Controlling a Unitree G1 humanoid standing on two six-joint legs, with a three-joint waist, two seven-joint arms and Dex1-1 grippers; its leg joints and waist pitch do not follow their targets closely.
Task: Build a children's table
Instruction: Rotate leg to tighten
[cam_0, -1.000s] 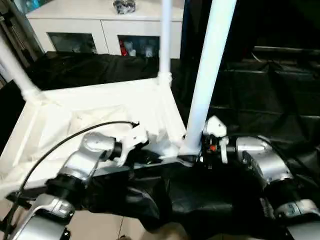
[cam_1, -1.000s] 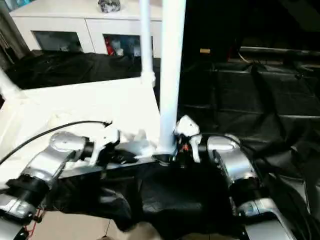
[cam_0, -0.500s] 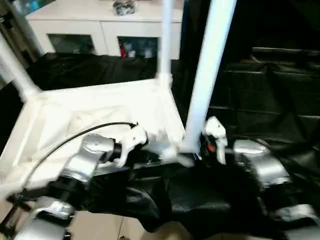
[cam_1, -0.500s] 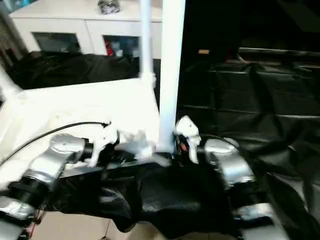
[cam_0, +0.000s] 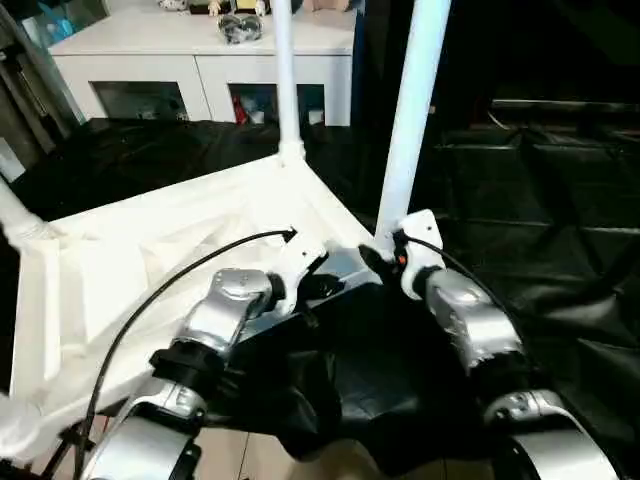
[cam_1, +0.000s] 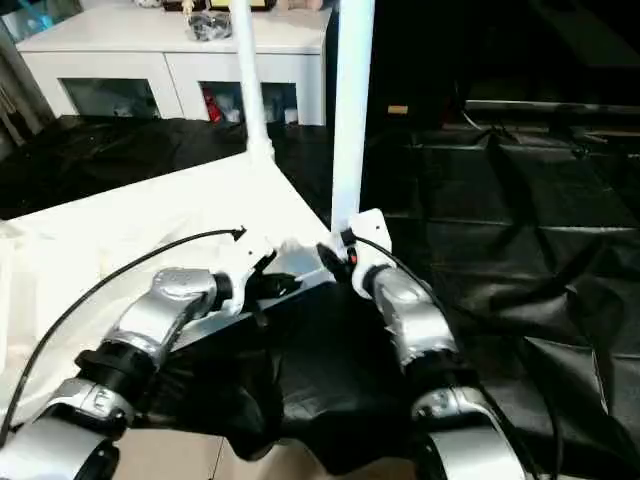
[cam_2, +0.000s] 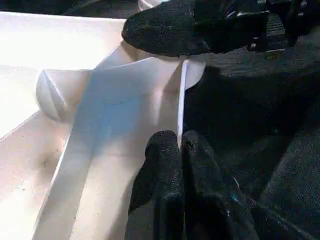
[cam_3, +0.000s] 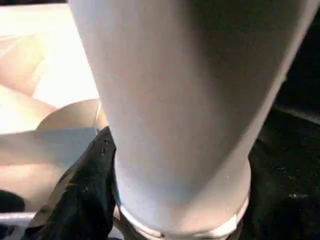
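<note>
Children's table, upturned on black sheeting, legs up; both end effectors at its near corner.

Tabletop (cam_0: 190, 235): white, ribbed underside up; legs rising from its sockets, nearest leg (cam_0: 412, 110) upright at the near corner, far leg (cam_0: 283, 75) behind; left end effector (cam_2: 179, 150): fingers pinched closed on the thin near rim beside that corner; right end effector (cam_0: 380, 262): jaws spread around the base of nearest leg, black finger (cam_3: 82, 192) against its socket; white cabinet (cam_0: 205, 60) beyond.
</note>
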